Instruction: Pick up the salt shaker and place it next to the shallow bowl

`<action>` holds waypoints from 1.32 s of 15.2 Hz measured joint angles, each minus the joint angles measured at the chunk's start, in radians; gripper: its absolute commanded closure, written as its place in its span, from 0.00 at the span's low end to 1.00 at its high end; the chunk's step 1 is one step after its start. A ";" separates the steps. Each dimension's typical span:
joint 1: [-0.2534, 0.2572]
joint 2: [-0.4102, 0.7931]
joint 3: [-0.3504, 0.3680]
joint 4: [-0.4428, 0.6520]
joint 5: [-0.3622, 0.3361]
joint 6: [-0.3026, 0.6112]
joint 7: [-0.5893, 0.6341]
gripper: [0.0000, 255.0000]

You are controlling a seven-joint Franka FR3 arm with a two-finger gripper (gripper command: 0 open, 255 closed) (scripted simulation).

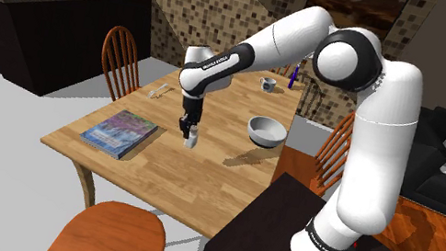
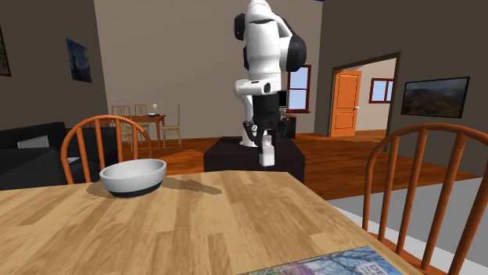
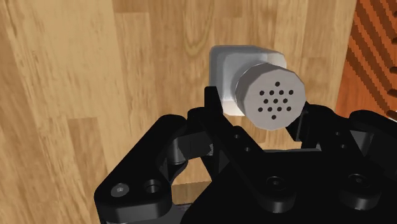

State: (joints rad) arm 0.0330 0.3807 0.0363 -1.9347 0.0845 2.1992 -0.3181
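Held tight in black jaws: white salt shaker, up above wooden bench, apart from grey bowl.

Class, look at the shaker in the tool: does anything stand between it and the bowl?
Nothing visible does. The tool is shut on the shaker, and only bare table lies between it and the bowl. The book lies on the shaker's far side, away from that path.
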 measured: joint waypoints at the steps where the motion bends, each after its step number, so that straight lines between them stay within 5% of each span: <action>1: 0.000 -0.006 0.000 0.007 0.000 -0.013 0.001 1.00; 7: -0.016 -0.051 -0.008 0.003 -0.001 -0.056 -0.018 1.00; 20: -0.197 -0.080 -0.112 -0.036 -0.006 -0.064 -0.297 1.00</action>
State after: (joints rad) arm -0.1640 0.3005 -0.0760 -1.9709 0.0783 2.1351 -0.6150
